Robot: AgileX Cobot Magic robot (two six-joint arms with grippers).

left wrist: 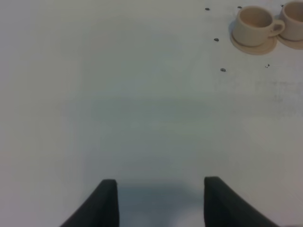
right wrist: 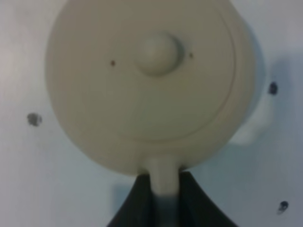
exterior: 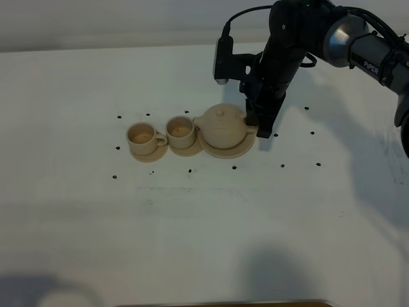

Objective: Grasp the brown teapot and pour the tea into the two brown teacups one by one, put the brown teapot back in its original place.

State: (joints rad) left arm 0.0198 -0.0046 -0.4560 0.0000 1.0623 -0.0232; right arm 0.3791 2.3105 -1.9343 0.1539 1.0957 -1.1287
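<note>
The brown teapot (exterior: 222, 126) stands upright on its wide saucer plate (exterior: 246, 151), lid on, spout toward the cups. My right gripper (exterior: 262, 125) is at the pot's right side; in the right wrist view its dark fingers (right wrist: 142, 203) press both sides of the loop handle (right wrist: 164, 182) of the teapot (right wrist: 151, 85). The two brown teacups (exterior: 142, 135) (exterior: 181, 130) stand on their small saucers just left of the pot. The left wrist view shows one cup (left wrist: 254, 24) and part of the other (left wrist: 294, 19). My left gripper (left wrist: 161, 203) is open and empty over bare table.
The white table (exterior: 204, 224) carries small black marker dots (exterior: 282, 165) around the tea set. The right arm and its cable (exterior: 300, 38) reach in from the upper right. The left arm itself is out of the high view.
</note>
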